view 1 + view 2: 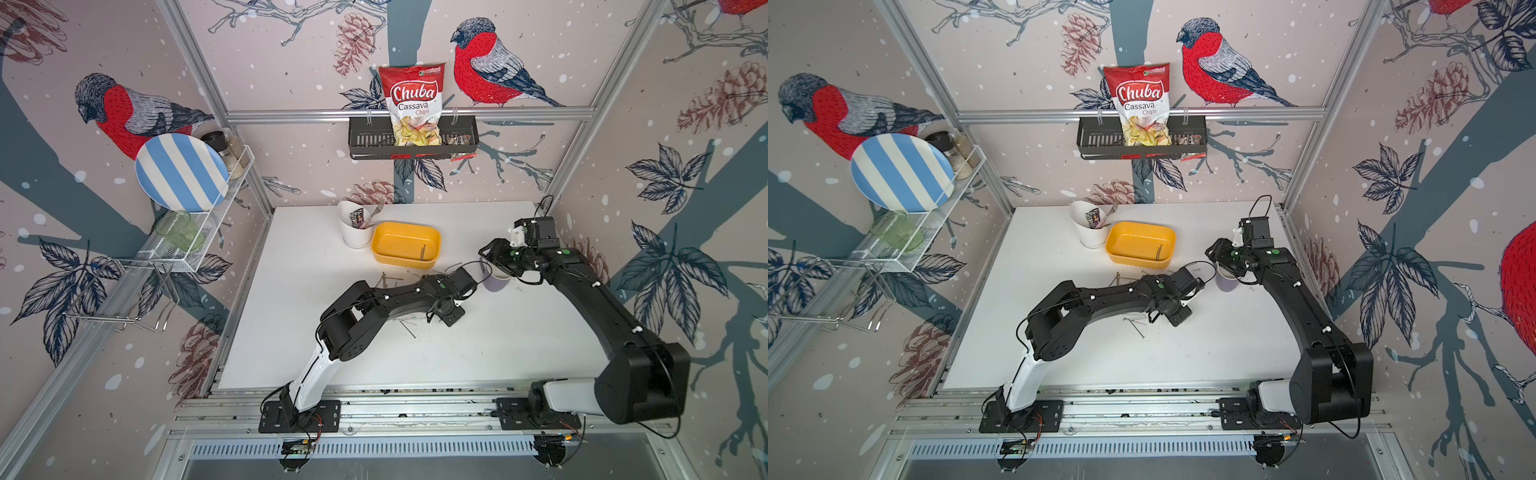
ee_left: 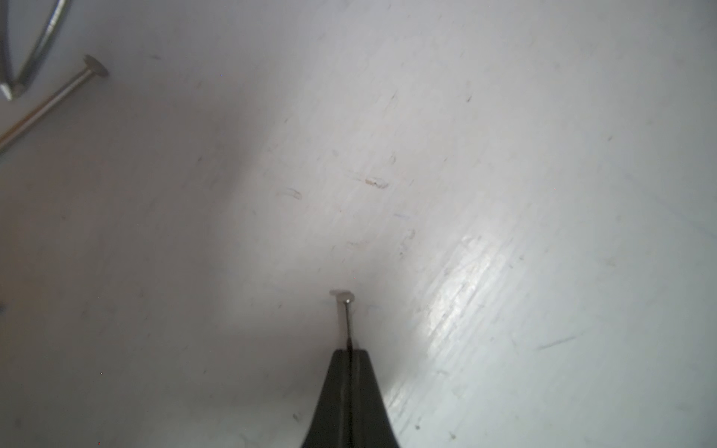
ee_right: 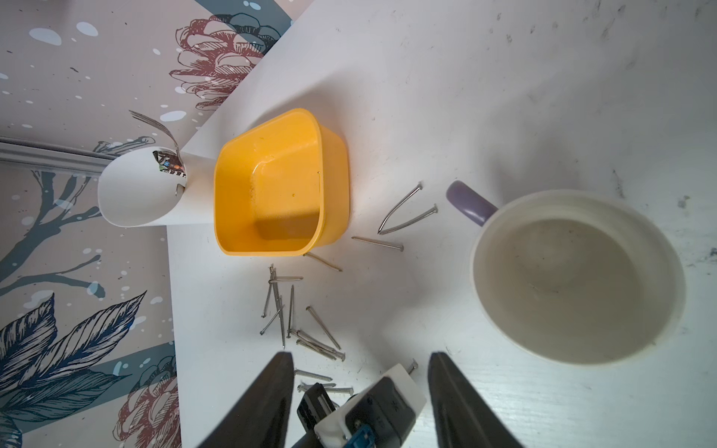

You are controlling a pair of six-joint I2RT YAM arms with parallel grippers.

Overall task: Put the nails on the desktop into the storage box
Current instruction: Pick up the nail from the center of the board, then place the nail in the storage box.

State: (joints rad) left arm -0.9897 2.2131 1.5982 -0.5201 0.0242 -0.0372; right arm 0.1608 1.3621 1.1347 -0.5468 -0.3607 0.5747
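Observation:
In the left wrist view my left gripper (image 2: pixel 351 351) is shut on the shaft of one thin nail (image 2: pixel 346 310). The nail's flat head points away from the jaws, just above the white desktop (image 1: pixel 519 340). From above, the left wrist (image 1: pixel 449 291) hides those jaws. Several loose nails lie beside it (image 1: pixel 409 324) and more lie in front of the yellow storage box (image 1: pixel 405 261), seen as a cluster (image 3: pixel 306 337) in the right wrist view. At least one nail (image 1: pixel 423 252) lies inside the box. My right gripper (image 3: pixel 361 355) is open and empty, hovering near a mug (image 3: pixel 578 279).
A white cutlery cup (image 1: pixel 354 228) with forks stands left of the box. The lilac-handled mug (image 1: pixel 496 276) sits under the right wrist. A black wall basket (image 1: pixel 374 141) holds a chips bag. A wire rack (image 1: pixel 195 249) with a striped plate hangs at the left.

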